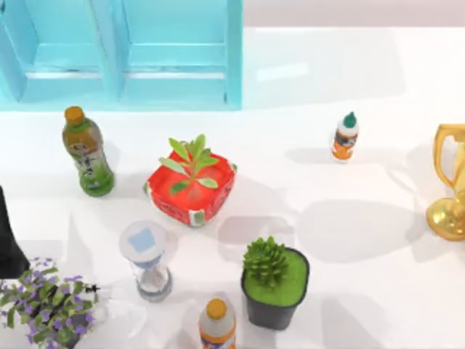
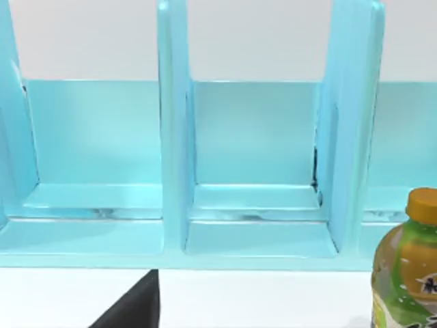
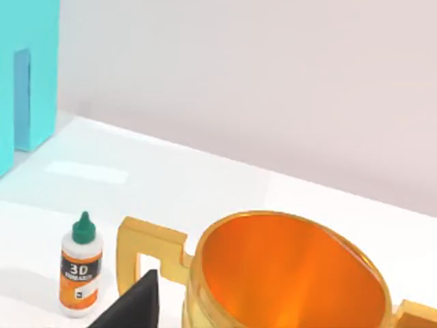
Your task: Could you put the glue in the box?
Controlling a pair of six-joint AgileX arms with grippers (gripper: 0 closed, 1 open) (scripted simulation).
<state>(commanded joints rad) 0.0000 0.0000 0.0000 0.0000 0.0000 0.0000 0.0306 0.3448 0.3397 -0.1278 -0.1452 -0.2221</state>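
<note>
The glue (image 1: 346, 137), a small white squeeze bottle with a pointed dark-green cap and an orange label, stood upright in the upper right of the top view, on bare white table (image 1: 378, 291) well apart from everything else. The box (image 1: 120, 54), a light-blue case split by upright dividers into open compartments, filled the upper left of that view.

By my judgement the task was at its very start: nothing had been lifted, and no gripper was near the bottle. In the right wrist view the glue (image 3: 79, 273) sat at the lower left with a gold trophy cup (image 3: 287, 273) beside it, so the right arm looked the likelier one to reach. In each wrist view a dark finger tip poked up at the bottom edge, too little to tell how far either gripper was open.

The next move would call for a descent over the bottle, clear of the trophy's handle, then a carry across to a compartment.

The glue's label read "3D" in white, with smaller print below too fine to read. The green-tea bottle (image 1: 87, 152) carried writing I could not make out.
</note>
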